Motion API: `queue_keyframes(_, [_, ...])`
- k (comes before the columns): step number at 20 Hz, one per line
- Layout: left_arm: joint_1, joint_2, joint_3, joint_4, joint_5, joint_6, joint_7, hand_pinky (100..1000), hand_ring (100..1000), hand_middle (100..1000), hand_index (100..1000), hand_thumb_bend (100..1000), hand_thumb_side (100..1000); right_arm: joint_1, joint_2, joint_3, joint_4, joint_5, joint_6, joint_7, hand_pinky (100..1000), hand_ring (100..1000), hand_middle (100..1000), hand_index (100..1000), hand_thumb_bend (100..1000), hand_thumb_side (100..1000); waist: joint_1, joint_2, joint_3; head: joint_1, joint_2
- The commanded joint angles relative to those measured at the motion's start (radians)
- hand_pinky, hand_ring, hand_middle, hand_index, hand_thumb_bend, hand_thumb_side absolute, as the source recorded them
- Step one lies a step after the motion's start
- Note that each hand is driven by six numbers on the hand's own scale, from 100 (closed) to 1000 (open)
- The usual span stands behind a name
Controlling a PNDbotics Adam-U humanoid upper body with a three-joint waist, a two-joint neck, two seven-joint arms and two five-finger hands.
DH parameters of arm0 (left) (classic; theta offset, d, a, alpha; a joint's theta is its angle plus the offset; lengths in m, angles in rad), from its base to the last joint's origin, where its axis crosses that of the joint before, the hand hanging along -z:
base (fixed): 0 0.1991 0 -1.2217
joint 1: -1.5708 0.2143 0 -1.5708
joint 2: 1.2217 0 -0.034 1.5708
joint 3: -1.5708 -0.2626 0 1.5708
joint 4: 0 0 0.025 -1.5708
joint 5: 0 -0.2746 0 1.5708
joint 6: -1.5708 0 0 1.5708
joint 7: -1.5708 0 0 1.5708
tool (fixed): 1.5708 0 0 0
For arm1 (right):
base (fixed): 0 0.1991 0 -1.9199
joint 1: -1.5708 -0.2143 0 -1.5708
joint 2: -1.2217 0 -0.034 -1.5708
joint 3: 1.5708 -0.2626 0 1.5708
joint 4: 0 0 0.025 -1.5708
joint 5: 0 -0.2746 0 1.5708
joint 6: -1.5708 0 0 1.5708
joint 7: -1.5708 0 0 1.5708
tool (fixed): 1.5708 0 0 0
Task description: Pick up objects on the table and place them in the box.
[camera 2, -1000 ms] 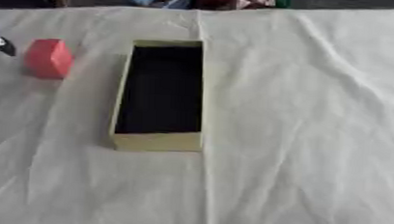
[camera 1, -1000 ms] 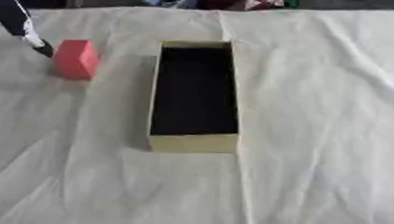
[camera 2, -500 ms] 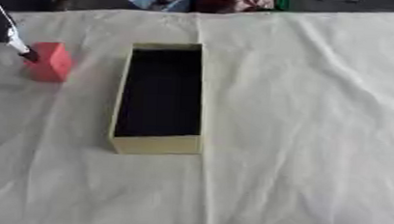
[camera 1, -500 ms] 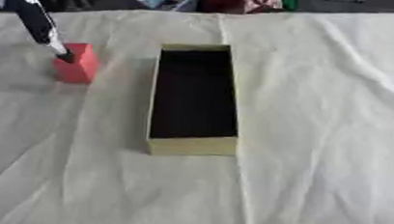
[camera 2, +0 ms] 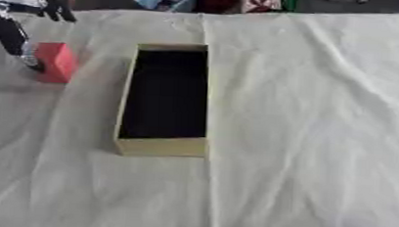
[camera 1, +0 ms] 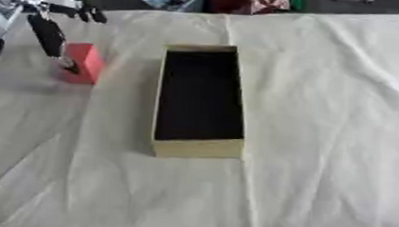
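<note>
The red block (camera 1: 85,63) is shown on the cloth-covered table (camera 1: 322,117), left of the open box (camera 1: 200,98). The left hand (camera 1: 49,31) is spread, one finger in front of the block's left face.

So there's a small red block (camera 1: 85,63) sitting upright on the cloth-covered desk (camera 1: 322,117), off to the left of the box (camera 1: 197,147). The box is long, open-topped, tan-walled (dark inside), lying lengthwise mid-desk, nothing visible in it.
</note>
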Motion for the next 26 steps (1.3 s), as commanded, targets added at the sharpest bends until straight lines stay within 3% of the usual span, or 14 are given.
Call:
queue_keyframes(1, [-0.028,0.016,0.002,0.002,-0.039,0.007,0.000,958,955,934,955,692,100,-0.013,-0.017,-0.011,-0.014,-0.007,0.000,-0.007,872,867,886,849,100,468,-0.004,-0.005,0.000,0.006,-0.014])
queue_keyframes(15, [-0.024,0.002,0.025,0.027,-0.107,0.052,0.000,946,937,889,964,717,100,-0.008,-0.007,-0.013,-0.014,-0.001,0.005,-0.013,873,868,886,847,100,468,-0.007,0.015,-0.007,0.013,-0.027])
queue_keyframes(20, [-0.022,0.001,0.031,0.044,-0.142,0.071,0.000,941,921,839,936,703,100,-0.006,-0.003,-0.014,-0.014,0.001,0.007,-0.017,873,868,886,847,100,469,-0.009,0.022,-0.010,0.016,-0.029])
queue_keyframes(26, [-0.015,-0.002,0.035,0.060,-0.191,0.070,0.000,935,917,847,928,654,100,-0.003,0.001,-0.014,-0.014,0.001,0.003,-0.018,874,868,886,848,100,468,-0.012,0.030,-0.012,0.023,-0.036])
